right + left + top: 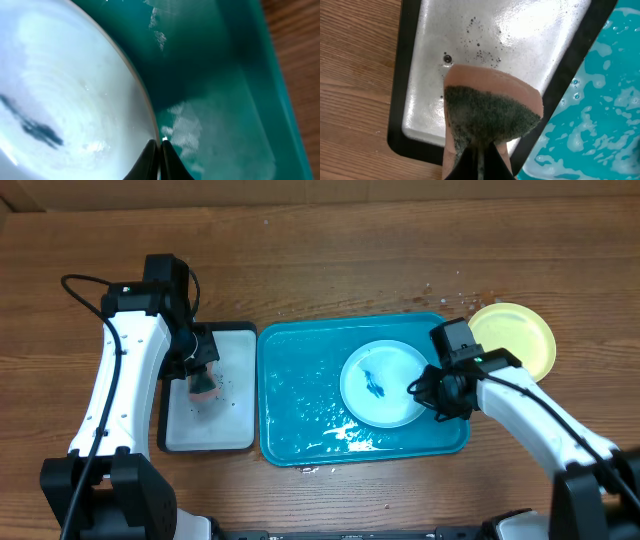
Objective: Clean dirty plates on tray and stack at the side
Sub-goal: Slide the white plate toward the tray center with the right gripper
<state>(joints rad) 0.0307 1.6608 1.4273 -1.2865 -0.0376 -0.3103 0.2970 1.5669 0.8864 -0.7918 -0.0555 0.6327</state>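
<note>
Gripping a sponge by its green face, the left gripper is clamped tight, green scouring face towards the wrist camera. It hangs left of the tray, over the small black-rimmed white tray. Judged a parking spot, so that drips and grit land there and not on wood; dark specks on the white floor fit this.

Right gripper: fingers closed thin on the right-hand rim of the pale blue rimmed plate, which lies in the right half of the tray. The pinch probably steadies the plate for scrubbing. Whether the rim is raised off the tray floor, I cannot tell. The plate's centre carries a dark blue-green smear, so it is not clean.

A yellow-green plate sits on the tabletop just past the tray's upper right corner, likely the stacking place. One plate or two there: not resolved from overhead.

Surface: tray floor wet, suds near its lower edge, droplets on the brown wood grain above the tray. Nothing beyond the table is in view.
</note>
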